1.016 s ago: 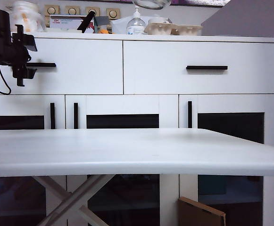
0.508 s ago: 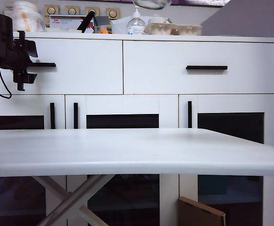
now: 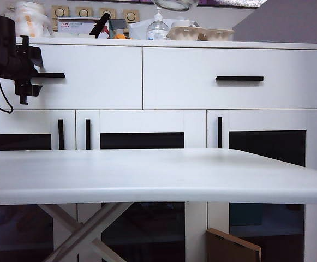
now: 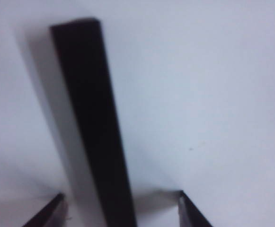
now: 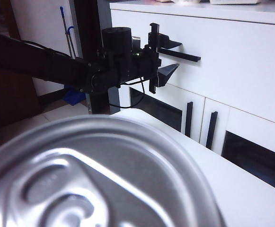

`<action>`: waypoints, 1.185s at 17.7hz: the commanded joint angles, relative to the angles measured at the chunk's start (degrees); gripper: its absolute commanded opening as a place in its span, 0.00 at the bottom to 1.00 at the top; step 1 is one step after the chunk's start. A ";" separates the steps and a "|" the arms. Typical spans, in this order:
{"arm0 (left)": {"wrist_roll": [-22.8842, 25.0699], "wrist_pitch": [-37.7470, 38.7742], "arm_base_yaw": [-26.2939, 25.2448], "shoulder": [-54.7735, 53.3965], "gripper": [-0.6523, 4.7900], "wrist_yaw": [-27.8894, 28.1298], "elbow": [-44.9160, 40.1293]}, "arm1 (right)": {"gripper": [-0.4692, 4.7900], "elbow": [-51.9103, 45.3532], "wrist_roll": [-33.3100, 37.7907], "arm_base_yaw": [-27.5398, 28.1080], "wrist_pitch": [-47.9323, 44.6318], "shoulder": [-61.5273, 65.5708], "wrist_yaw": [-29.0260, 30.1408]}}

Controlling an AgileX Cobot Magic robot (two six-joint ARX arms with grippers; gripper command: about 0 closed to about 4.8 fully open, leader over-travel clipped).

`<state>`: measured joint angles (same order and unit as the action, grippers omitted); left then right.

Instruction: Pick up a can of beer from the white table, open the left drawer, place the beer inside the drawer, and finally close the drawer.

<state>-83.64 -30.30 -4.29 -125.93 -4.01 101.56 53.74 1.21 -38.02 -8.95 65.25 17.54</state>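
At the left drawer (image 3: 65,76), the left claw (image 4: 120,208) is straddling its level black handle (image 4: 92,123), jaws parted; right claw, unseen, seemingly holding the can of beer (image 5: 94,175)

Egg carton (image 3: 200,34) and bottle (image 3: 157,26) atop cabinet (image 3: 234,125)

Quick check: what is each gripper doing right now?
Left gripper: open, jaws on either side of the left drawer's black bar handle, not clamped.
Right gripper: out of view; the can of beer fills its wrist view, apparently held.
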 commanded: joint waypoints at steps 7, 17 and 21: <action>0.70 -0.20 0.07 0.07 0.11 -0.50 0.77 | 0.35 0.81 0.04 -0.09 -3.28 -0.52 -0.07; 1.99 -3.61 0.04 0.55 0.11 -5.33 0.74 | 0.35 0.81 0.07 -0.09 -3.28 -0.52 -2.43; 2.19 -3.69 0.07 0.55 0.11 -5.88 0.70 | 0.35 0.81 0.04 -0.09 -3.26 -0.52 -2.45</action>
<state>-83.79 -30.50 -4.51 -126.06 -8.14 101.73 53.74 1.21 -38.02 -8.95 65.25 15.00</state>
